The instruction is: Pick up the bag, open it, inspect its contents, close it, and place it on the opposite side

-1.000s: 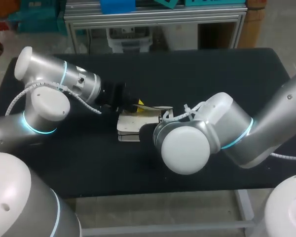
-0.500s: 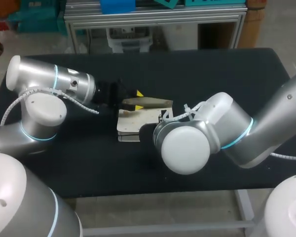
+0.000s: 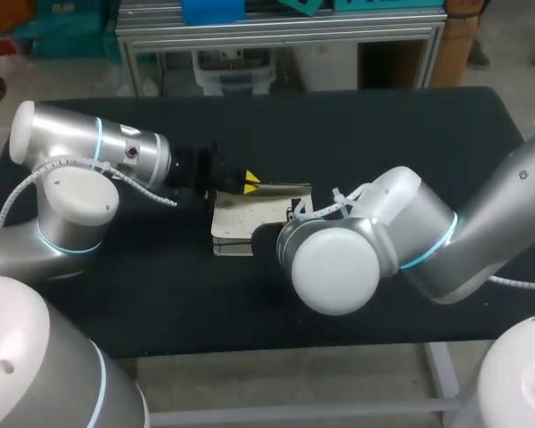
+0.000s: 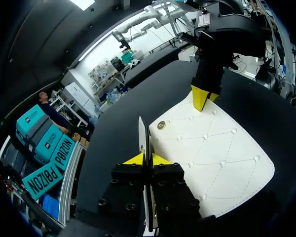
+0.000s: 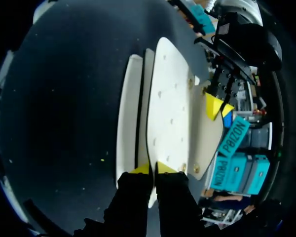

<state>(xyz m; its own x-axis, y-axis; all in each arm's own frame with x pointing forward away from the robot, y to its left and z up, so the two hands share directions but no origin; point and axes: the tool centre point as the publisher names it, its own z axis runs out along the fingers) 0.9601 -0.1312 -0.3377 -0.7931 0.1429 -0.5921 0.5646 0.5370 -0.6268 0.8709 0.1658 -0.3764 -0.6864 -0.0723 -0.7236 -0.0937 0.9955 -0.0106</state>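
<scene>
Item: white quilted bag (image 3: 236, 223), lying flat near the middle of the black worktop (image 3: 383, 134). Left gripper (image 4: 147, 159) is clenched on one thin edge of it, right gripper (image 5: 153, 169) on the opposite edge. Step, as judged: opening. The next move calls for lifting one layer with the other held down. Worktop edges are well apart from the bag. There is open room beyond it and to both sides, though the right arm's elbow crowds the near side.

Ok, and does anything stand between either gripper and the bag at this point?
Nothing visible does. The left gripper is shut on a thin edge of the bag, and the right gripper is shut on the bag's opposite edge. Both sets of fingers touch it directly, with nothing in between.
</scene>
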